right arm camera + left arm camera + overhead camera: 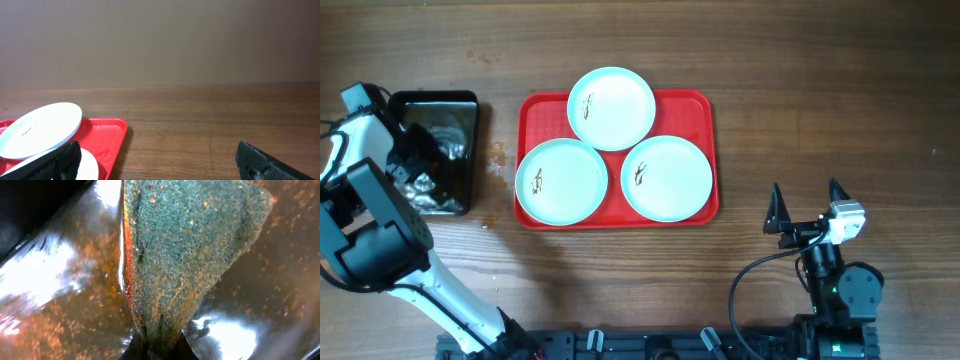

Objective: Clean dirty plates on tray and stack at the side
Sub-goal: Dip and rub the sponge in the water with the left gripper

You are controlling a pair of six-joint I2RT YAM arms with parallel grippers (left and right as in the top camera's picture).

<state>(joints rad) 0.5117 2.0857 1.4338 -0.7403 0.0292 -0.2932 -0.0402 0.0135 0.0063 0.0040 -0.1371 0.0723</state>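
Three pale plates lie on the red tray (696, 112): one at the back (611, 107), one front left (561, 181), one front right (667, 178). Each has a small dark smear near its left side. My left gripper (418, 165) is down in the black pan. In the left wrist view it (160, 350) is shut on a green scouring sponge (190, 255) with an orange edge. My right gripper (807, 212) is open and empty, right of the tray near the front. In its wrist view (160, 170) it faces the tray's corner (107, 137) and a plate (42, 129).
A small black metal pan (470, 102) stands left of the tray. Its wet, shiny bottom fills the left wrist view (50, 280). The wooden table (820, 100) stretches right of the tray.
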